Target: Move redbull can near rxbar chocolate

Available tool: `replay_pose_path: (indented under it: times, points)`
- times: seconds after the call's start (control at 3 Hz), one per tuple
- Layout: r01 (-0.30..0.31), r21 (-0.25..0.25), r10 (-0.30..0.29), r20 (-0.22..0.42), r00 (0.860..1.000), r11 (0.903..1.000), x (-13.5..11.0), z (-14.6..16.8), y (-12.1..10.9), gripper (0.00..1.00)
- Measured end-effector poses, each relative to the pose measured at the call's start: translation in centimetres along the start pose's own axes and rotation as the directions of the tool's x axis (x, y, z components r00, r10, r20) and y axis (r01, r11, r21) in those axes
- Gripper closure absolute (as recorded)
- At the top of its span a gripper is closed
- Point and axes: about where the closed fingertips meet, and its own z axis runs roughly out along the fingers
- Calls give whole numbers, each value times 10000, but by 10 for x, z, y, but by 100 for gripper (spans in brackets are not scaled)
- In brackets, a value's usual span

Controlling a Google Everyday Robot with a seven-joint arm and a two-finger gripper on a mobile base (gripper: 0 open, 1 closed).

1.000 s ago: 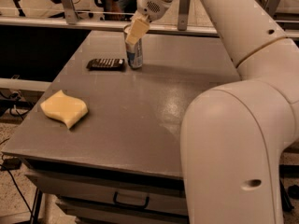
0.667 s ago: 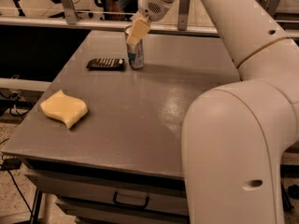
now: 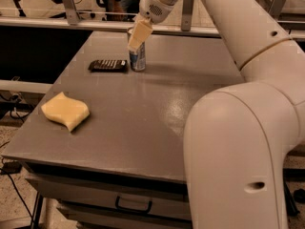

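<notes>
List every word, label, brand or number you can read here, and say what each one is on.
No text can be read in full.
rxbar chocolate: pale lettering on the dark wrapper, too blurred to read.
redbull can: blue and silver print, too blurred to read; the gripper at its top covers part of it.
Yellow sponge: no text.

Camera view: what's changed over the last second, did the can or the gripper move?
Hardly anything. The gripper, at the top of the can, may have dipped very slightly. The can stands upright in the same spot beside the rxbar, and the sponge has not moved.
</notes>
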Motion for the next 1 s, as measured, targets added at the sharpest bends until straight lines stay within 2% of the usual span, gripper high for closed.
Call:
replay_pose_path:
  times: [0.33, 0.67, 1.0]
  points:
    - [38, -23, -39, -67, 10000, 10000, 1, 2, 0, 0]
    - [382, 63, -377, -650, 9972, 9993, 13, -11, -3, 0]
    - [139, 1487, -53, -583, 9983, 9888, 51, -75, -18, 0]
